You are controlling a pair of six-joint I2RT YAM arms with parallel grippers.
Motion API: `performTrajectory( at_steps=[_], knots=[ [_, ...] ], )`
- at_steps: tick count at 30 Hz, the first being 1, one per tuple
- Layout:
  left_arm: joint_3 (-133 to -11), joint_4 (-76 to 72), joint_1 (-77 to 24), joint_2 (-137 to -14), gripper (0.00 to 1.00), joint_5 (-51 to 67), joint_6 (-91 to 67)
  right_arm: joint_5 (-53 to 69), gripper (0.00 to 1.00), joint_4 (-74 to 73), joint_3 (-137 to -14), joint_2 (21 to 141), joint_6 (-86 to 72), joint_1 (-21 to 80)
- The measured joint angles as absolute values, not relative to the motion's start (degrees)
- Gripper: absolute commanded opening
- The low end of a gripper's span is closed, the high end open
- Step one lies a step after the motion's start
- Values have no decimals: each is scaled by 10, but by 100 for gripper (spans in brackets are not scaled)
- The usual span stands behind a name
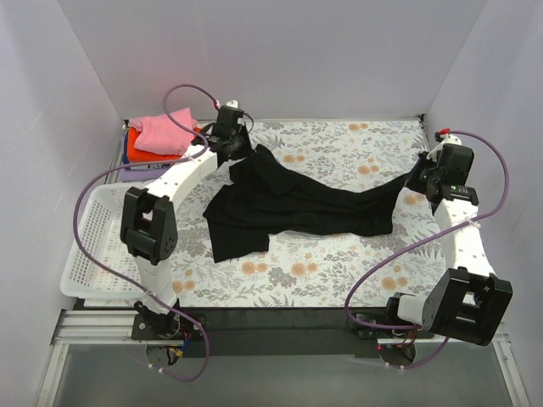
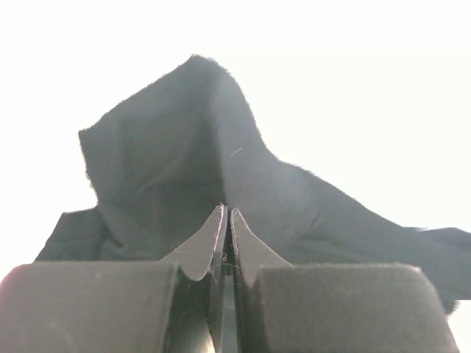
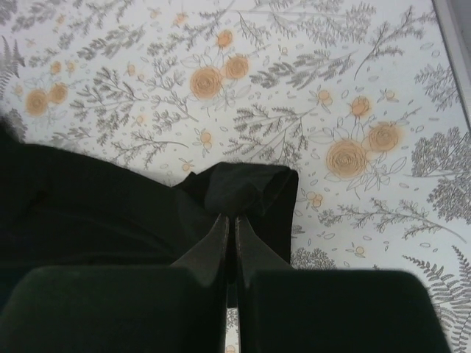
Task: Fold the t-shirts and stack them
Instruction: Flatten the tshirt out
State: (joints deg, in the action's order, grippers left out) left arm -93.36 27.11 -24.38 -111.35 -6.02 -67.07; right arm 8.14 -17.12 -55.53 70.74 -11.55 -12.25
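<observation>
The black t-shirt (image 1: 288,208) is stretched across the middle of the flowered tablecloth, lifted at both ends and sagging between. My left gripper (image 1: 231,146) is shut on its far left corner, and the cloth (image 2: 184,169) hangs away from the closed fingertips. My right gripper (image 1: 422,174) is shut on the right end, where a bunched fold of black cloth (image 3: 246,191) sits at the fingertips. A pink t-shirt (image 1: 165,134) lies on an orange one (image 1: 136,140) at the back left, with a strip of blue and lilac cloth (image 1: 127,165) under them.
A white mesh basket (image 1: 93,246) stands at the left edge beside the left arm. The flowered tablecloth (image 1: 339,271) covers the table, with white walls on three sides. Purple cables loop from both arms.
</observation>
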Motion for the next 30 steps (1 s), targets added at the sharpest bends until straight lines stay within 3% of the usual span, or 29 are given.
performTrajectory(
  at_steps=[14,30],
  knots=[
    [-969,211,-148,-829,0,15,-779,94,1,-232,-765,695,-95,-123],
    [-1004,157,-151,-518,0,5,-781,50,1,-274,-955,425,-83,-123]
  ],
)
